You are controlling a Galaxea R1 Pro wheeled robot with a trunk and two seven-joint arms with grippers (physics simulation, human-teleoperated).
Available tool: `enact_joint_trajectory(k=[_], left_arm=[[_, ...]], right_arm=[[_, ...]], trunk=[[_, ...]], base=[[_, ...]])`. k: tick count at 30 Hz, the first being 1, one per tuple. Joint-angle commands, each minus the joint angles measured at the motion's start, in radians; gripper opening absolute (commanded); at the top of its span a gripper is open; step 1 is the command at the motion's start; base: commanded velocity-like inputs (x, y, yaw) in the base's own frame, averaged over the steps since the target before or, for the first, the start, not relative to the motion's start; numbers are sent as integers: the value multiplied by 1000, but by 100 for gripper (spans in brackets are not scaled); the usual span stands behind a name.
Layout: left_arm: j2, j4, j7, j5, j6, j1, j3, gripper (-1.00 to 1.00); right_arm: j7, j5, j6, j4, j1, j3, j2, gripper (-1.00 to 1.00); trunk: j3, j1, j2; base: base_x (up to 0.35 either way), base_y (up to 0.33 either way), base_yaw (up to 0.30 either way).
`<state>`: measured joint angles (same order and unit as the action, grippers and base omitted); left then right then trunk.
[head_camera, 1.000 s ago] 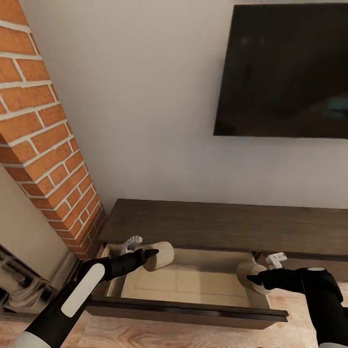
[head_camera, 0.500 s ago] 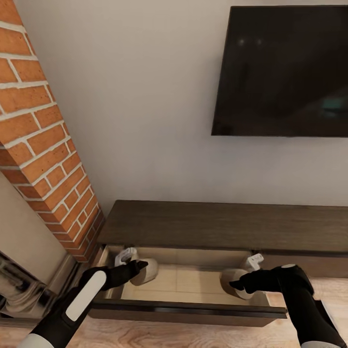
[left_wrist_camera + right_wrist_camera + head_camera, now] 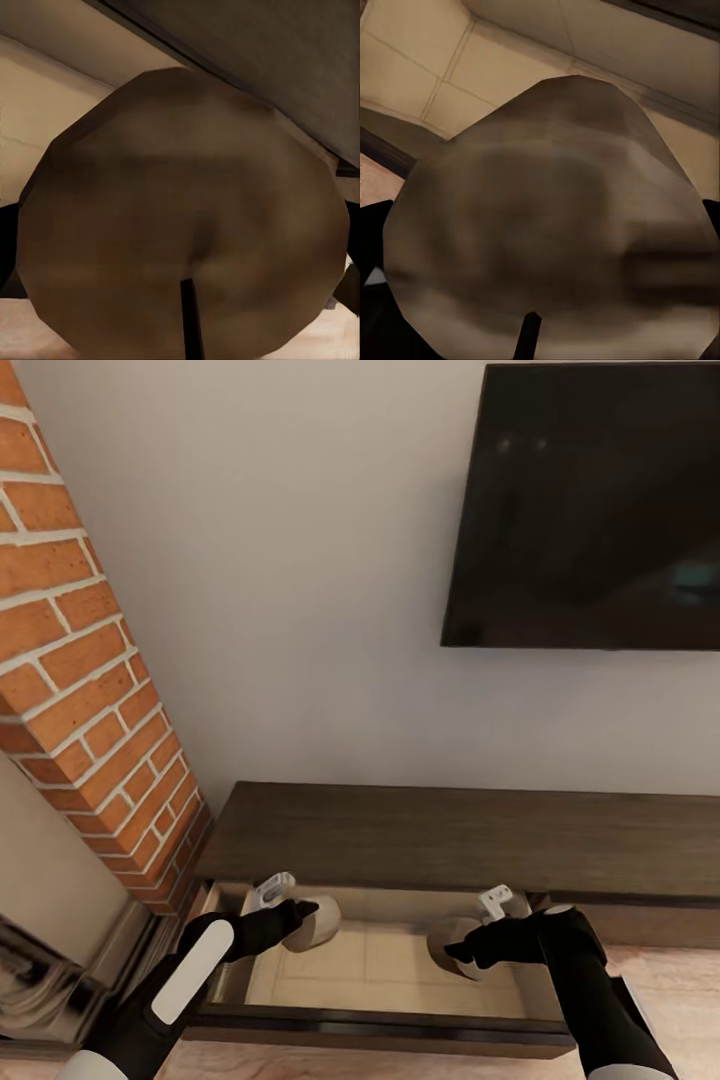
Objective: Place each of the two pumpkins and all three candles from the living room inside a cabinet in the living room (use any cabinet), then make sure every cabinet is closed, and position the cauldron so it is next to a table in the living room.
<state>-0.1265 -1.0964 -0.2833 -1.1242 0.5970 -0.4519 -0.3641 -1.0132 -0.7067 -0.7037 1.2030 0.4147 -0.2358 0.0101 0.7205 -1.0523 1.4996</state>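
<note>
The long, low dark brown cabinet (image 3: 450, 838) stands under the wall, with one drawer (image 3: 395, 972) pulled out and its pale beige inside showing. My left gripper (image 3: 300, 916) is shut on a beige candle (image 3: 316, 926) over the drawer's left end. Over the right half, my right gripper (image 3: 462, 952) is shut on a second beige candle (image 3: 443, 938). The left wrist view looks straight at its candle (image 3: 180, 217) and dark wick, and the right wrist view does the same with the other candle (image 3: 547, 225). Pumpkins and cauldron are out of view.
A red brick chimney (image 3: 80, 690) rises at the left beside the cabinet's end. A large black screen (image 3: 590, 510) hangs on the pale wall above. The drawer's dark front (image 3: 380, 1032) juts toward me over the light wood floor (image 3: 670, 970).
Both candles have come down into the open drawer. The right gripper has carried its candle left, away from the drawer's right wall. The head view has shifted slightly.
</note>
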Motion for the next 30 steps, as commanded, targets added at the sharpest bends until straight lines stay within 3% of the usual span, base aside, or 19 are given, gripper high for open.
enact_joint_trajectory(k=[1,14,18,23,30], left_arm=[[-1,-3,-10,-11,0,-1,-2,-100],[-5,-1,-20,-9,4,-1,-5,-100],[-5,9,-22,-8,9,-1,-4,-100],[-3,65,-21,-8,13,-1,0,-100],[1,76,-20,-9,13,-2,-2,-100]], right_arm=[[-7,-7,-3,-2,1,-2,1,-100],[-4,-14,-2,-41,1,0,2,-100],[2,-12,-3,-45,1,0,1,-100],[58,-11,-4,-45,1,1,2,-100],[68,-3,-3,-45,1,-3,1,-100]], trunk=[[1,0,1],[1,0,1],[13,-15,29],[23,-27,50],[42,-50,92]], base=[[70,0,0],[8,0,0],[0,0,0],[0,0,0],[0,0,0]])
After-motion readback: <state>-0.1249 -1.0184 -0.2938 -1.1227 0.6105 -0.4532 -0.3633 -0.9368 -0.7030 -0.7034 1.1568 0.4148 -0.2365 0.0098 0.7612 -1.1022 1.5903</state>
